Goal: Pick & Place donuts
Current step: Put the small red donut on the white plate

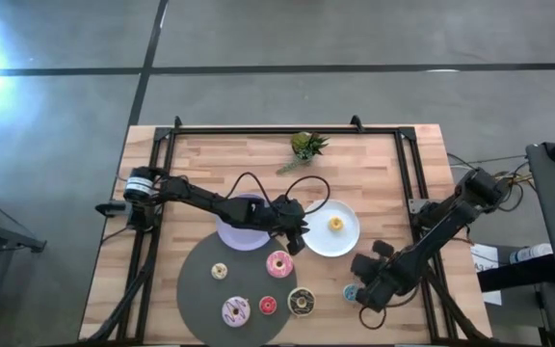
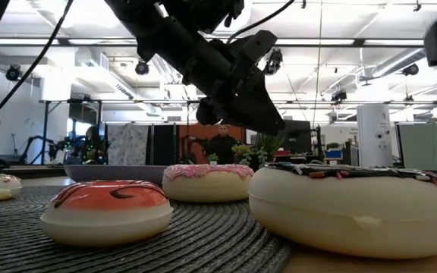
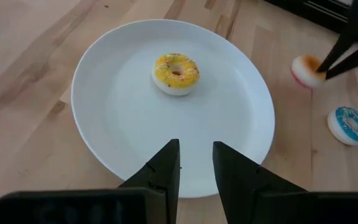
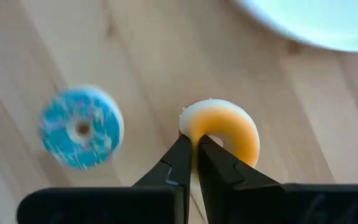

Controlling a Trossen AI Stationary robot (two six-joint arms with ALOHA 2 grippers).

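My right gripper is shut on an upside-down donut, orange underside up and pink-red icing down, over the wood beside the white plate. A teal donut lies flat on the table next to it. My left gripper hovers over the white plate's near-left part, narrowly open and empty. A yellow donut lies on that plate. Pink, red, purple-white and pale yellow donuts rest on the dark grey disc; a chocolate one lies at its right edge, mostly on the wood. My right gripper pinches the held donut by the ring's edge nearest the fingers, between the two fingertips. The fingers come down at a slant from the table's right side. The donut sits tilted in the hold; whether it is clear of the table I cannot tell.
A lilac plate lies under my left arm. A small green plant sits near the far edge. Black frame rails run along the table's sides. Bare wood shows between the white plate and the right rail.
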